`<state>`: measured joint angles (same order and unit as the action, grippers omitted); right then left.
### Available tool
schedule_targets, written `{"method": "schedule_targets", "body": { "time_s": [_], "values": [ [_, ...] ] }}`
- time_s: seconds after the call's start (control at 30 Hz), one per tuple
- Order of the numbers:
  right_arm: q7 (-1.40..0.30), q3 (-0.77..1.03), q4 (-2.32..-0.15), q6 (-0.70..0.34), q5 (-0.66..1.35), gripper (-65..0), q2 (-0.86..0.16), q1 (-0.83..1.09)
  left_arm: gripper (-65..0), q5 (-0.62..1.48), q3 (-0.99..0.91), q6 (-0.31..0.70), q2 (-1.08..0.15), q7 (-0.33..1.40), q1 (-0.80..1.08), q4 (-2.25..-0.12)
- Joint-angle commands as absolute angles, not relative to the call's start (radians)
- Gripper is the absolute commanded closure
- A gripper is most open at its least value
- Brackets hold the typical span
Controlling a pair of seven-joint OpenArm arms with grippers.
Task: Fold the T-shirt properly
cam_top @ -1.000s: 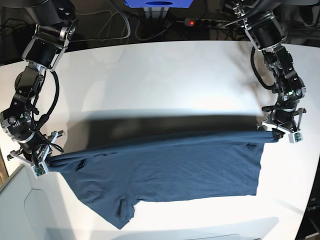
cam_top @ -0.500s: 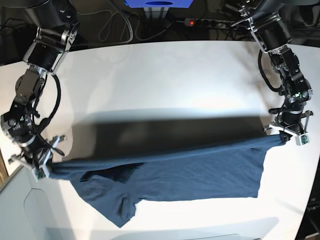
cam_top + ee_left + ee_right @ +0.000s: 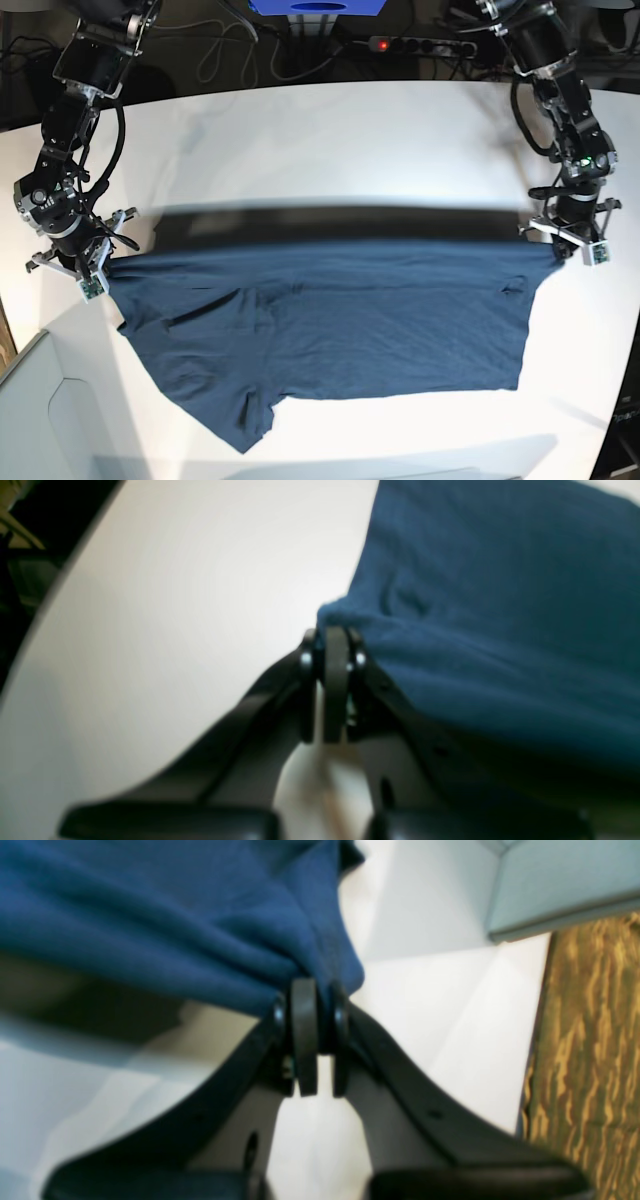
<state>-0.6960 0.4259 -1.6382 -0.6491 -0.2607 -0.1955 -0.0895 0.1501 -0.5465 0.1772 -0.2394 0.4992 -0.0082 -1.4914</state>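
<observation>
Shirt (image 3: 340, 330) hangs stretched between the left gripper (image 3: 570, 250) and right gripper (image 3: 95, 272), both clamped tight on its top corners, arms spread wide over the bench (image 3: 330, 150).

The T-shirt (image 3: 330, 330) spans the near table (image 3: 330, 150); its far half lies open for passing.

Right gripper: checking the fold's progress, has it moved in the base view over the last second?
Yes. The right gripper moved up the image, away from the table's near edge.
</observation>
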Motion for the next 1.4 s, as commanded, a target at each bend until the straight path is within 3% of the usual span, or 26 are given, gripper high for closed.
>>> {"method": "schedule_targets", "body": {
  "time_s": [0.0,0.77,1.37],
  "values": [
    [-0.671,0.430,-1.669,-0.650,-0.252,-0.1,-0.208,-0.087,0.0,0.156,-0.553,0.170,-0.257,0.469,-0.004,-1.526],
    [-0.625,0.432,-1.751,-0.651,-0.249,-0.1,-0.206,0.277,0.0,0.156,-0.661,0.177,-0.159,0.473,0.302,-1.693],
    [-0.615,0.490,-1.778,-0.651,-0.249,-0.1,-0.211,0.390,0.0,0.157,-0.661,0.177,-0.111,0.473,0.478,-1.721]
  ]
}}
